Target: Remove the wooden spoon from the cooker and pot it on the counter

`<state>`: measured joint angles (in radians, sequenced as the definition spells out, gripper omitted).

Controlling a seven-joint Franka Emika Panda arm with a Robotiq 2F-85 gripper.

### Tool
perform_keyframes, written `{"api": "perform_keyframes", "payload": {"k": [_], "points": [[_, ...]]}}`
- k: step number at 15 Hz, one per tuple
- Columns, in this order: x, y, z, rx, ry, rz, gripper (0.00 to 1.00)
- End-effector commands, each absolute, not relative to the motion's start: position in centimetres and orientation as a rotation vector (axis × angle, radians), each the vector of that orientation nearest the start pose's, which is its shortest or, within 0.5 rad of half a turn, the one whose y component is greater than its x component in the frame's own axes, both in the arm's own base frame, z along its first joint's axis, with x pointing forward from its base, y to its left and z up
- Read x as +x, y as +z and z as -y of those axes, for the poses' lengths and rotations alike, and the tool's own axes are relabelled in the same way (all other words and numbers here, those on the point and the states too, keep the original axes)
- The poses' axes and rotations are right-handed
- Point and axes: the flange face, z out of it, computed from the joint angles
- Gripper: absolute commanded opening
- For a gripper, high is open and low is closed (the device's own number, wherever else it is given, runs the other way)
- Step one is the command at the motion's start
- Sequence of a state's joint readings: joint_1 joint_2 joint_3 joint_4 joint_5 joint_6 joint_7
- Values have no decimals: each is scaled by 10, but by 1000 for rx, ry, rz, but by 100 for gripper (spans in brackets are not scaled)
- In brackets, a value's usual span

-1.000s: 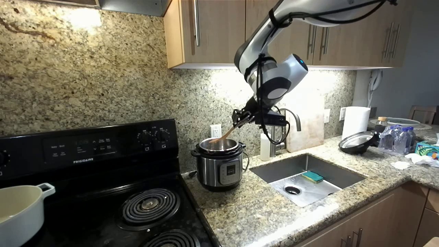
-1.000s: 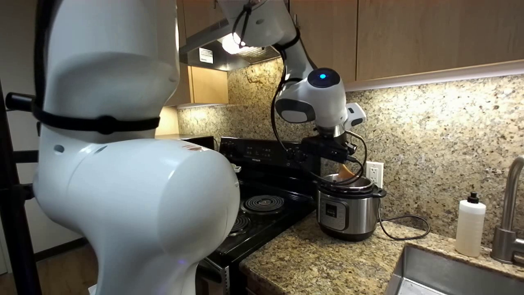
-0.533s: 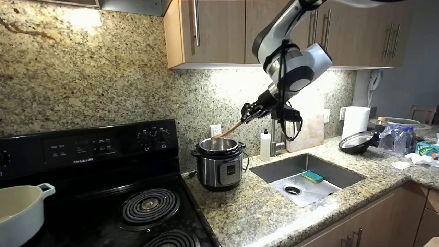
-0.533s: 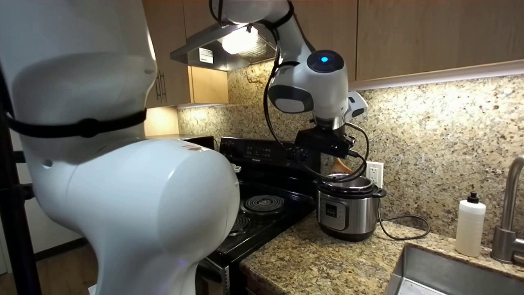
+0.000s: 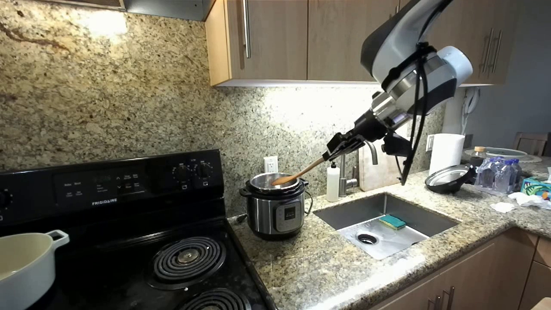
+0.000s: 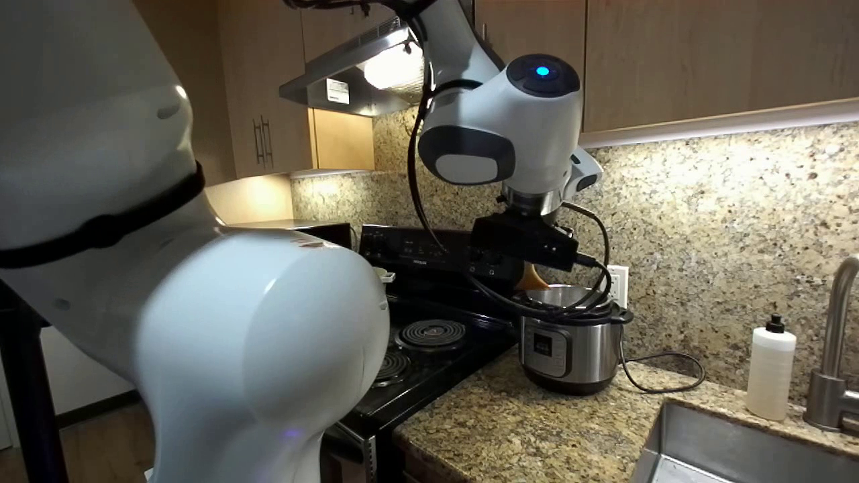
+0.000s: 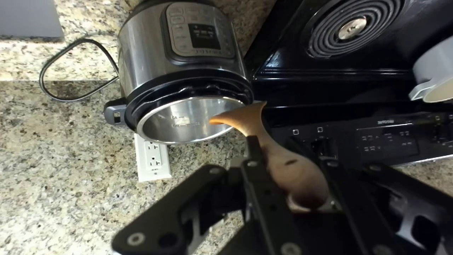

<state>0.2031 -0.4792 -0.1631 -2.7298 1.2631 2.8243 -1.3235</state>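
The light-brown wooden spoon [image 5: 287, 178] is tilted, its bowl low over the cooker's opening and its handle rising to my gripper [image 5: 329, 156]. It also shows in an exterior view [image 6: 532, 278] at the cooker's rim, partly hidden behind my gripper. In the wrist view my gripper's black fingers [image 7: 276, 150] are shut around the handle end of the spoon [image 7: 293, 170]. Whether the bowl touches the rim cannot be told. The steel cooker [image 5: 263, 217] stands lidless on the granite counter [image 5: 310, 271]; the cooker also shows in the wrist view [image 7: 148, 49].
The black coil stove [image 5: 129, 267] adjoins the cooker, with a white pot [image 5: 26, 267] on it. The sink [image 5: 348, 215], faucet [image 5: 343, 176] and soap bottle [image 5: 332, 183] stand on the cooker's other side. A black-and-steel lid [image 5: 447, 178] lies farther along. A cord [image 6: 671, 386] trails beside the cooker.
In an exterior view my gripper has moved right, towards the sink side, still holding the spoon. The spoon's bowl has come up and shows more fully over the cooker's opening.
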Motion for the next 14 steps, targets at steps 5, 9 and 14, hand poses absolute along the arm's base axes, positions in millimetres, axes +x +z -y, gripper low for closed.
{"api": "perform_keyframes", "payload": {"k": [5,9,14], "points": [[375,381,24,-2464,-930,445,9],[374,368,21,-2438,-819,492,9],[360,359,59,-2418,-698,567,9]]}}
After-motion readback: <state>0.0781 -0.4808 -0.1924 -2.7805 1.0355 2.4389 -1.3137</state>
